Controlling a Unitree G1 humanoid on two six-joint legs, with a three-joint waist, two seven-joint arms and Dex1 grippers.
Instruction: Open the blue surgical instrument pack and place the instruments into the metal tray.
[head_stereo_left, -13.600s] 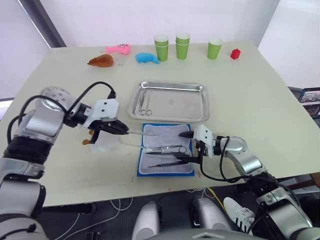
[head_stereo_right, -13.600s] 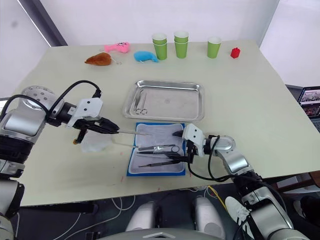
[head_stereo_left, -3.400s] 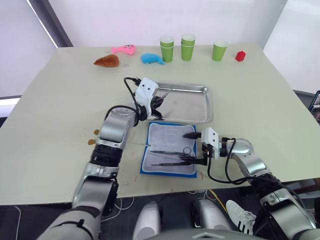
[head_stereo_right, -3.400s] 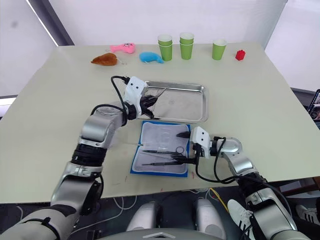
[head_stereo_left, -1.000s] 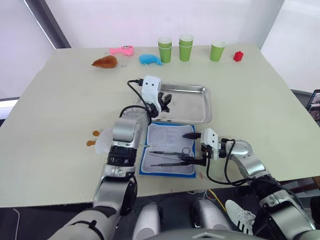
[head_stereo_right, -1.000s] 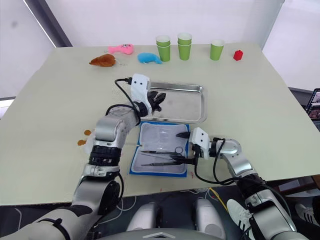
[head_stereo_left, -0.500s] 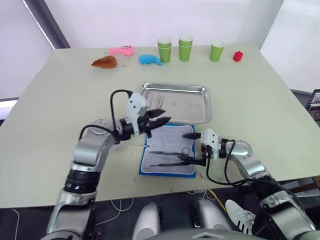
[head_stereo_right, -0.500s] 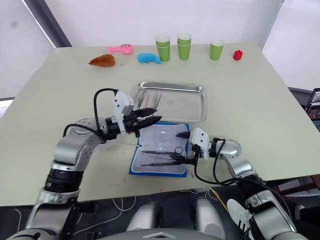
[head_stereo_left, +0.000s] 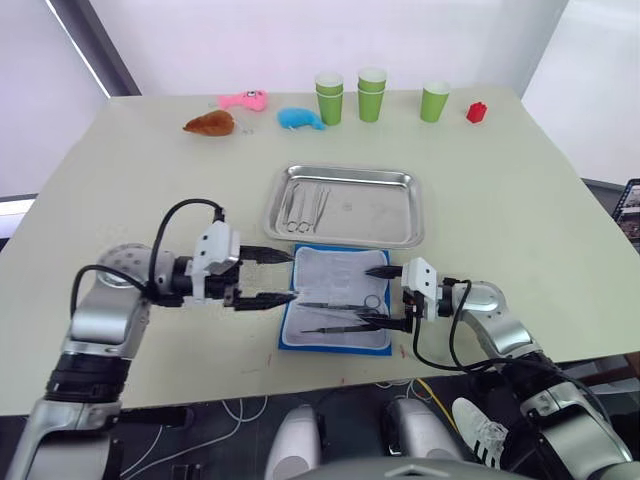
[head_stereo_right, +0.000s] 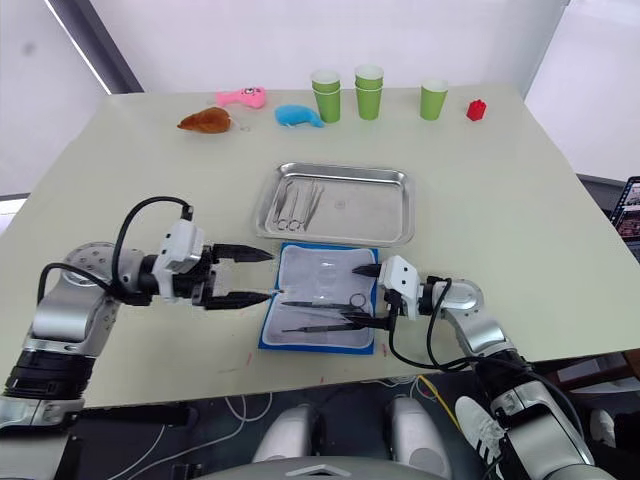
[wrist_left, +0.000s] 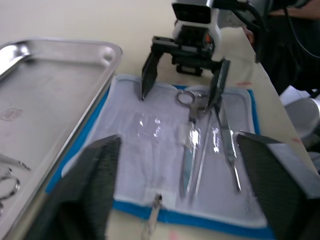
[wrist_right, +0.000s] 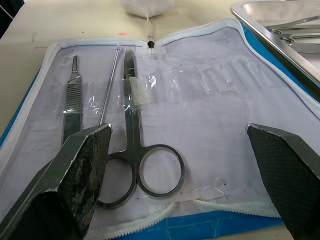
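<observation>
Table (head_stereo_left: 520, 190); metal tray (head_stereo_left: 390, 225) holding few instruments; blue surgical instrument pack (head_stereo_left: 335, 312) open just before it. Left end effector (head_stereo_left: 268, 277), right end effector (head_stereo_left: 380, 296) wide, empty. Scissors (wrist_right: 135, 150) stiff, slick, light; best pinched mid-shank.

The metal tray (head_stereo_left: 347, 205) is shiny steel. The blue surgical instrument pack (head_stereo_left: 337, 311) is matt cloth with clear glossy plastic bands; the instruments (wrist_right: 135, 150) are smooth grey metal.
</observation>
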